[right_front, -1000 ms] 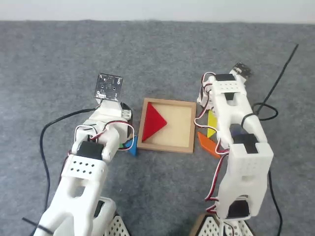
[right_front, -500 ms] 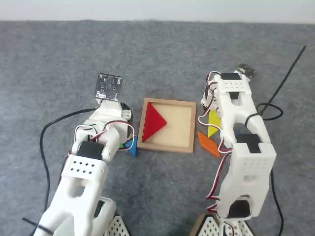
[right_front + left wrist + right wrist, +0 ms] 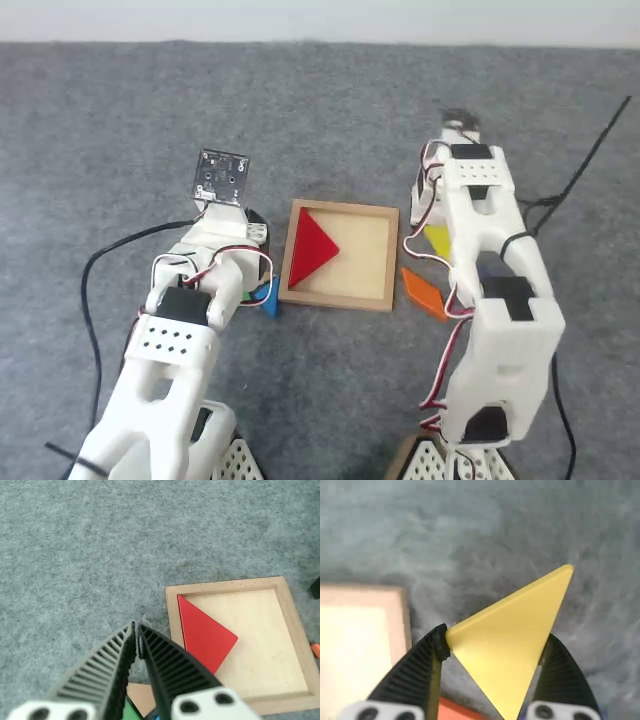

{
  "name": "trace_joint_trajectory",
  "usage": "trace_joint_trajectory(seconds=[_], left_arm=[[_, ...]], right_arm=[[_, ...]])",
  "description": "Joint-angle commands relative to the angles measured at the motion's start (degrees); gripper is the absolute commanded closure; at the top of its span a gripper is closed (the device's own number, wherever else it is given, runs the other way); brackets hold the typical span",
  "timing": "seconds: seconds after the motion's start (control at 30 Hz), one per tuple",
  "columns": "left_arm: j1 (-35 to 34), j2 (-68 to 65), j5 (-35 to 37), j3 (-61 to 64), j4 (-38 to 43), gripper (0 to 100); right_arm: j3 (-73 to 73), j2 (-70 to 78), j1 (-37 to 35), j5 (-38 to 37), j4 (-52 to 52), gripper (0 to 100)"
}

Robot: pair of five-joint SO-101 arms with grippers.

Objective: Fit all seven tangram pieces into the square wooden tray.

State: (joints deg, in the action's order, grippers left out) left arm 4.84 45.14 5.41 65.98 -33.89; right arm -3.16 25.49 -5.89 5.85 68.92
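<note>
Reaching farther out than a second ago, the right tool (image 3: 492,645) grasps the yellow triangle (image 3: 515,630) just right of the tray (image 3: 340,297), which holds only the red triangle (image 3: 312,248), while the left tool (image 3: 136,630) sits clenched, empty, leaving six pieces.

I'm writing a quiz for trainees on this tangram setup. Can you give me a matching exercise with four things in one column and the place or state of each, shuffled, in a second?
Things:
1. red triangle
2. yellow triangle
3. orange piece
4. left hand

Places or states:
A. gripped in the right hand
B. on the carpet beside the tray
C. shut, holding nothing
D. inside the tray

Pairs: 1-D, 2-A, 3-B, 4-C.
</note>
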Motion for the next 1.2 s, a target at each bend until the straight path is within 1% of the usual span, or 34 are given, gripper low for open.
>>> trace_joint_trajectory(seconds=[0.0, 0.1, 0.2, 0.33, 0.4, 0.47, 0.53, 0.6, 0.63, 0.7, 0.77, 0.87, 1.1, 1.17], left_arm=[[-0.53, -0.09, 0.0, -0.22, 1.41, 99], [-0.53, -0.09, 0.0, -0.31, 1.41, 99], [-0.53, -0.09, 0.0, -0.31, 1.41, 99], [-0.53, -0.09, 0.09, -0.31, 1.32, 99], [-0.62, -0.09, 0.09, -0.31, 1.32, 99], [-0.79, -0.09, 0.09, -0.31, 1.32, 99], [-0.97, 0.0, 0.18, -0.31, 1.32, 99], [-1.14, 0.44, 0.62, -0.31, 1.32, 99], [-2.11, 0.53, 1.93, -0.31, 1.32, 99], [-5.27, 0.53, 7.12, -0.66, 1.32, 99], [-8.35, 0.53, 10.37, -1.45, 1.14, 99], [-10.37, 0.53, 10.73, -2.07, 1.05, 99], [-10.37, 0.53, 10.73, -2.15, 1.14, 99], [-10.2, 0.26, 10.55, -2.15, 1.23, 99]], right_arm=[[-2.2, -8.66, -0.66, -16.18, -0.13, 87.9], [-2.2, -11.91, -2.68, -25.76, -0.13, 88.3], [-2.2, -14.29, -6.81, -33.32, -0.22, 87.9], [-2.11, -14.99, -15.08, -48.79, -0.13, 88.0], [-2.11, -14.81, -17.98, -56.7, -0.13, 87.9], [-2.11, -14.73, -19.74, -63.65, -0.13, 87.9], [-2.11, -14.73, -20.53, -68.31, -0.22, 87.9], [-2.11, -14.73, -20.53, -69.98, -0.22, 87.9], [-2.11, -14.73, -20.35, -70.42, -0.22, 87.9], [-2.11, -14.55, -19.91, -70.51, -0.22, 87.9], [-2.11, -13.32, -19.65, -70.51, -1.36, 87.9], [-2.11, -9.89, -19.56, -70.51, -4.09, 87.9], [-2.37, -3.56, -20.09, -71.3, -6.02, 87.7], [-3.6, -3.47, -20.18, -71.3, -4.62, 84.8]])
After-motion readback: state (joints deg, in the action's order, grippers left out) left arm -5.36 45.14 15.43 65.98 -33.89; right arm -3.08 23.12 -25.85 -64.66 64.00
